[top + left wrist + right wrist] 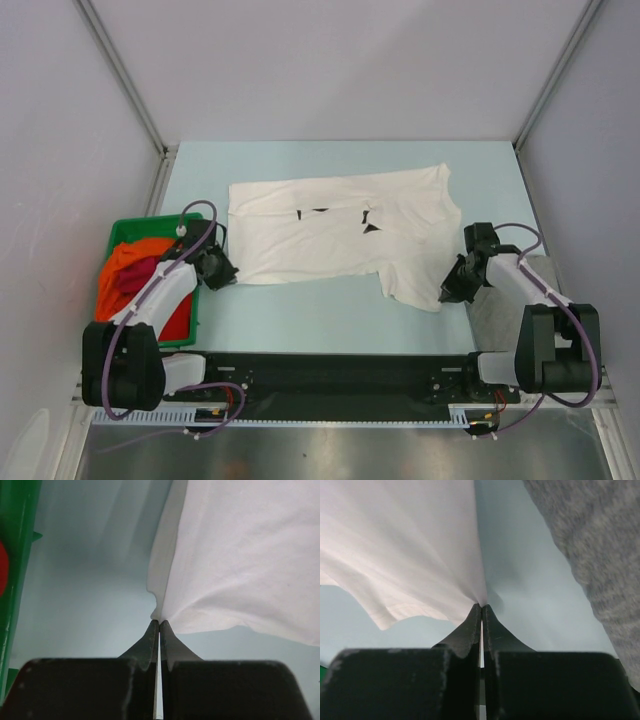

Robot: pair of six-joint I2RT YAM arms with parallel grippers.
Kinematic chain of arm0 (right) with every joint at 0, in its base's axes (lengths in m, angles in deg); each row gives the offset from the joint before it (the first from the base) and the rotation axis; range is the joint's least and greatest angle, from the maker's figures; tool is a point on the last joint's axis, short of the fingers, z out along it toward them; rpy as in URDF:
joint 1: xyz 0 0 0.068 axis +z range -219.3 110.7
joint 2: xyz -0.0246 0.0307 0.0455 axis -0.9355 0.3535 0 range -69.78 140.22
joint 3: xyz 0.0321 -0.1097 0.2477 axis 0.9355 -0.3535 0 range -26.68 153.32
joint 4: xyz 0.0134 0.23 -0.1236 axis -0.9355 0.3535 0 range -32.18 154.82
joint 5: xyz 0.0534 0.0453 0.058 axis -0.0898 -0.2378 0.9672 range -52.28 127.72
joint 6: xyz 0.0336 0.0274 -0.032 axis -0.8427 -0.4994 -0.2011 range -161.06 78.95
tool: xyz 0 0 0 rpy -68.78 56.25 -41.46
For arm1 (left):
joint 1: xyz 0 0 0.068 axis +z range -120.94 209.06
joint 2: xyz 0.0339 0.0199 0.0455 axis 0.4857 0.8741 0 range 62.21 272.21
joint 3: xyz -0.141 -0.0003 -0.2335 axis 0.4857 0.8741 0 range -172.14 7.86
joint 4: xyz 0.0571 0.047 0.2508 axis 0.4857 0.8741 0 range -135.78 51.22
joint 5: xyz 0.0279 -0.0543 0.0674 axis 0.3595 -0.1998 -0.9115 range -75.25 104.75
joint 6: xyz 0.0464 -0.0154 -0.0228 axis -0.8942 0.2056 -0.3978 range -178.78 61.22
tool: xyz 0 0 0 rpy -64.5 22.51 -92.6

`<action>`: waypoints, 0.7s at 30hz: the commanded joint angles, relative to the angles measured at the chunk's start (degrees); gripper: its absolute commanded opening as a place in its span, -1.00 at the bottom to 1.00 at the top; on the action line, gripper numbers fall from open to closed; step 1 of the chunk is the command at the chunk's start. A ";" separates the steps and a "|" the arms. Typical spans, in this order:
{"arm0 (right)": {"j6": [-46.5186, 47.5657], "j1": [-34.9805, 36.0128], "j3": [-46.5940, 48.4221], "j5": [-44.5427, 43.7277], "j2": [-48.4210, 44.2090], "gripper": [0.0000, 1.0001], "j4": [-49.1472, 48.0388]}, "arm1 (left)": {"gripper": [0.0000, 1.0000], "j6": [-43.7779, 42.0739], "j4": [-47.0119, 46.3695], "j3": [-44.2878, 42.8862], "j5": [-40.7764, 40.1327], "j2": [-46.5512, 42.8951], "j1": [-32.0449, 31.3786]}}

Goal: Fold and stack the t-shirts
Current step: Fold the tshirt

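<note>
Showing the opening step of a fold: the white t-shirt (335, 230) lies spread, somewhat rumpled, across the middle of the surface (300, 315), gripped at both near corners. The left claw (159, 622) is pressed together on the fabric's 8 o'clock corner. The right claw (482, 606) is likewise clamped on the hem at 4 o'clock, and no gap shows between either pair of fingers. The next move probably calls for both claws to let go of the near edge, with the cloth still spread out. The orange t-shirt (122, 262) and dark red t-shirt (140, 276) wait in the green bin (122, 232) at 9 o'clock. The grey t-shirt (590, 540) lies near 4 o'clock, just beside the right claw.
</note>
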 commanded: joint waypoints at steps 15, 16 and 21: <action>4.68 -6.53 5.43 4.58 -2.89 -1.00 5.20 | -0.99 -1.41 2.38 -2.79 -1.80 1.76 -0.28; 4.95 -6.45 7.52 5.81 -1.84 -1.00 4.58 | -0.99 -1.59 2.56 -3.49 -1.80 2.29 -0.28; 6.35 -5.31 16.66 7.14 4.83 -1.00 1.24 | -0.99 -2.73 2.56 -11.04 -2.41 7.81 -0.28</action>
